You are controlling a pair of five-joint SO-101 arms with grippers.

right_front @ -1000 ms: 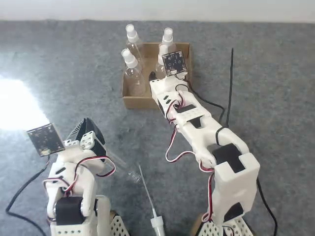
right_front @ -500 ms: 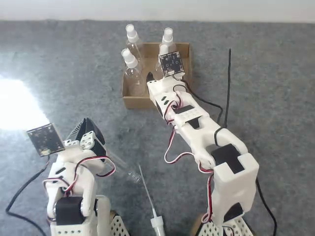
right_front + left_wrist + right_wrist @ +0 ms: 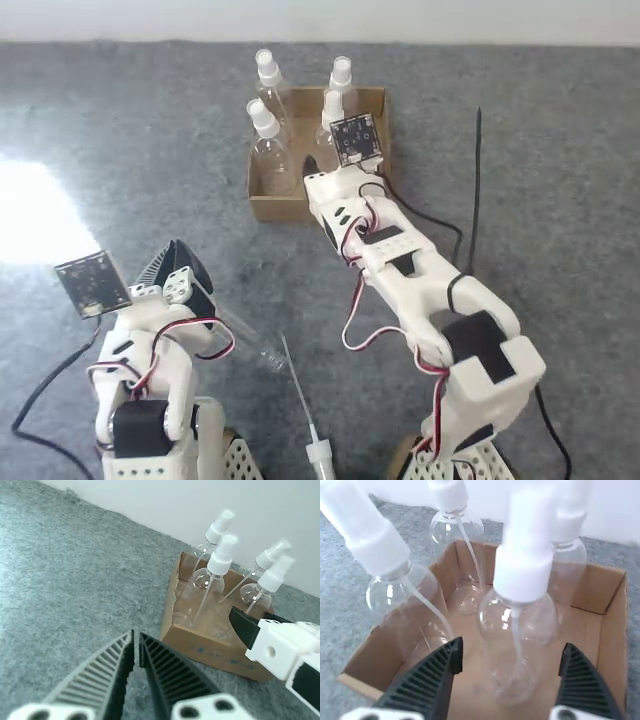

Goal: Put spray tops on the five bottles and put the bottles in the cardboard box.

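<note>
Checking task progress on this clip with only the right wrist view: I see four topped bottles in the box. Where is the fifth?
Observer: The fifth bottle lies on its side on the carpet, beside the left arm, with no top on it.
Reviewer: And its spray top?
Observer: The spray top lies on the carpet apart from that bottle, nearer the high view's bottom edge, its thin tube pointing back toward the bottle.
Reviewer: Is the left tool holding anything?
Observer: No. The left tool is shut and empty, above bare carpet, pointing toward the cardboard box.
</note>
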